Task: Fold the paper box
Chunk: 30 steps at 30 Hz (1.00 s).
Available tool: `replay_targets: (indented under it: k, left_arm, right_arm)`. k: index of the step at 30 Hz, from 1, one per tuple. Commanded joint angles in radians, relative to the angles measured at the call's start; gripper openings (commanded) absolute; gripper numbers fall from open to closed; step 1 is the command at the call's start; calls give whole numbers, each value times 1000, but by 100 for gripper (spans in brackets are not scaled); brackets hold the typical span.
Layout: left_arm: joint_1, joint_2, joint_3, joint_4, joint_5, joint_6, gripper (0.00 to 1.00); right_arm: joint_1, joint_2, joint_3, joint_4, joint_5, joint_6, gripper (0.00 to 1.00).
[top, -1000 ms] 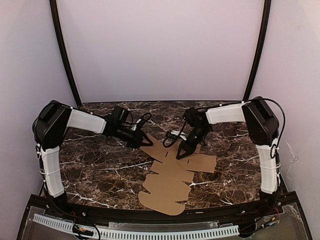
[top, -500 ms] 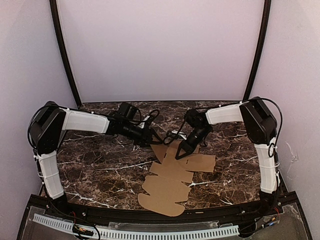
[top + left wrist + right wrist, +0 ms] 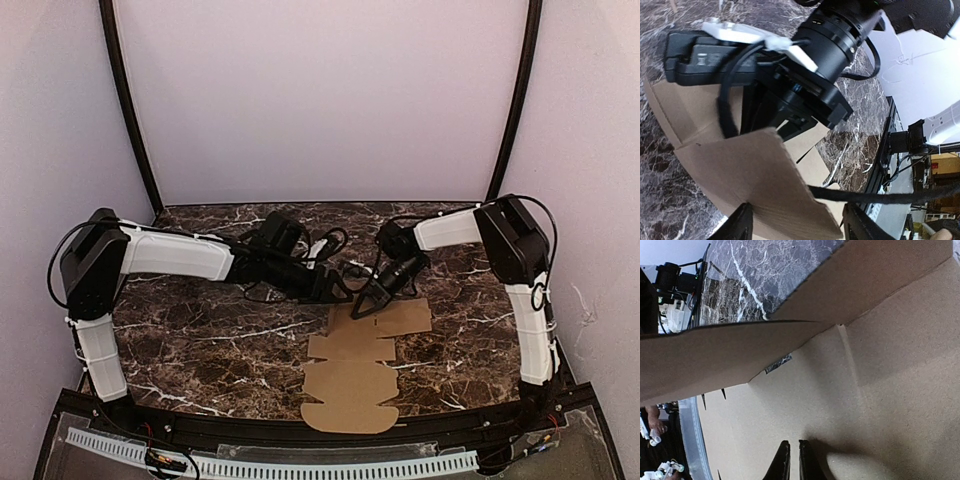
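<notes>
The paper box (image 3: 355, 375) is a flat brown die-cut sheet lying on the marble table, right of centre. My left gripper (image 3: 338, 293) reaches across to its far left corner. In the left wrist view one flap of the paper box (image 3: 755, 185) stands raised between the wide-apart fingers of the left gripper (image 3: 796, 227), which is open. My right gripper (image 3: 362, 308) is shut, with its tips resting on a panel of the paper box (image 3: 880, 390). In the right wrist view the right gripper (image 3: 794, 452) points down at the card beside a lifted flap (image 3: 715, 360).
The dark marble table (image 3: 200, 330) ends at a black front rail with a white slotted strip (image 3: 250, 465). Two black curved posts (image 3: 125, 100) frame the white back wall. A black cable (image 3: 890, 195) crosses the left wrist view. The two wrists are close together.
My left arm has stretched to the right to meet the right gripper, and its jaws have opened. The cardboard sheet has slid to the right and turned straighter. The right gripper stays shut.
</notes>
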Motion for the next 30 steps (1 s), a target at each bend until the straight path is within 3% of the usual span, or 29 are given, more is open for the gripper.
replay_targets:
  k: [1, 7, 13, 25, 30]
  left_arm:
    - [-58, -11, -39, 146, -42, 45, 71]
    - [-90, -17, -101, 271, -78, 68, 77]
    - [-136, 19, -60, 208, -113, 199, 79]
    - [-158, 10, -100, 288, -146, 295, 80]
    - [-157, -13, -81, 237, -166, 333, 80]
  right_arm:
    - [-23, 55, -15, -15, -36, 5, 9]
    - [-65, 8, -15, -20, -83, 13, 11]
    - [-103, 15, -22, -26, -110, 23, 14]
    - [-166, -134, -13, -96, -47, -28, 28]
    - [-180, -250, -4, -140, -31, -64, 41]
